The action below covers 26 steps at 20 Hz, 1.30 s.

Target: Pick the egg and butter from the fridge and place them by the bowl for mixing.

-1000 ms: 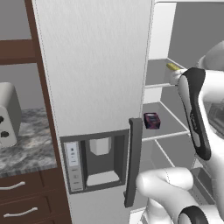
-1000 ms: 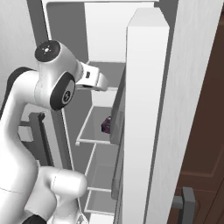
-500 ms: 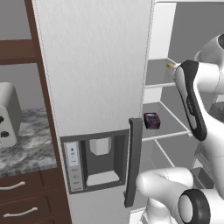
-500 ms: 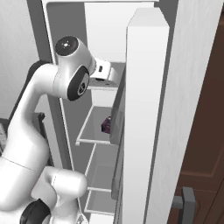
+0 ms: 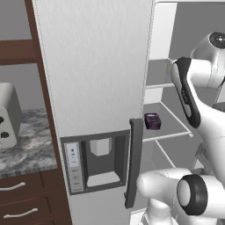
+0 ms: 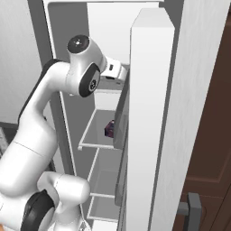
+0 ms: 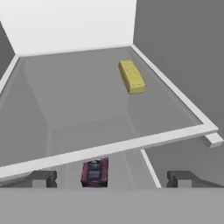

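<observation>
The butter [image 7: 132, 76], a small yellow stick, lies on the upper fridge shelf [image 7: 78, 100] toward its back right, in the hand view. My gripper [image 7: 112, 179] hovers in front of that shelf's front edge, open, with nothing between its fingertips [image 7: 41, 178]. The butter is well ahead of it and slightly right. The light-grey fridge [image 5: 96, 66] stands with its door [image 6: 149, 113] swung open, and my arm [image 6: 85, 76] reaches inside at the upper shelf's height. The egg and the bowl are out of view.
A dark purple cube [image 5: 152, 121] [image 6: 109, 129] [image 7: 94, 172] sits on the shelf one level below. The closed door with its dark handle [image 5: 133, 162] stands close to the arm's left. A toaster [image 5: 6, 116] rests on the granite counter [image 5: 26, 149] beside dark brown cabinets.
The arm has risen and stretched deeper into the fridge toward the upper shelf. The jaws have stayed open, and nothing on the shelves has moved.
</observation>
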### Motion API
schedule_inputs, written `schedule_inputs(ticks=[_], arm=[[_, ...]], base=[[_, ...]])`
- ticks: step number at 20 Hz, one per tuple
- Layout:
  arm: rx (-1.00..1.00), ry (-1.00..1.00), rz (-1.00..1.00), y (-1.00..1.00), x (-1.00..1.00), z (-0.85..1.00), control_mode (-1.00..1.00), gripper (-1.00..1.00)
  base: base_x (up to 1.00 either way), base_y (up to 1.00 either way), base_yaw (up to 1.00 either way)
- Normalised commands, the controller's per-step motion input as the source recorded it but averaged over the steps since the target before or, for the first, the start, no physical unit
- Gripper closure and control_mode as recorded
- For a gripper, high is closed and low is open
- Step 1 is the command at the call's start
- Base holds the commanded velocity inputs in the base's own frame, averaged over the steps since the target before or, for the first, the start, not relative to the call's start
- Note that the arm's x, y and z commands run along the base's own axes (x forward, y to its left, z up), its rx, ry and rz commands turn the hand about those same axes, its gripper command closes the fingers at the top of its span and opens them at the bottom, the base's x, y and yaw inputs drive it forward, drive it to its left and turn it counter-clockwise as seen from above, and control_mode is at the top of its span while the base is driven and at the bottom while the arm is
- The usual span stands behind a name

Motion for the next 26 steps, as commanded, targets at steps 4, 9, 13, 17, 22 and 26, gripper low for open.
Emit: schedule_inputs(ticks=[4, 9, 13, 17, 22, 26], arm=[[0.01, 0.0, -0.01, -0.25, 0.35, -0.1, -1.0, -1.0], [0.0, 0.0, -0.01, -0.16, 0.45, -0.08, -1.0, -1.0], [0.01, 0.0, 0.0, -0.27, 0.43, -0.06, -1.0, -1.0], [0.0, 0.01, 0.0, -0.11, 0.41, -0.11, -1.0, -1.0], [0.0, 0.0, 0.0, -0.12, 0.43, -0.14, -1.0, -1.0], [0.0, 0.01, 0.0, -0.17, 0.41, -0.1, -1.0, -1.0]], base=[[0.0, 0.0, 0.0], [0.0, 0.0, 0.0], [0.0, 0.0, 0.0], [0.0, 0.0, 0.0], [0.0, 0.0, 0.0], [0.0, 0.0, 0.0]])
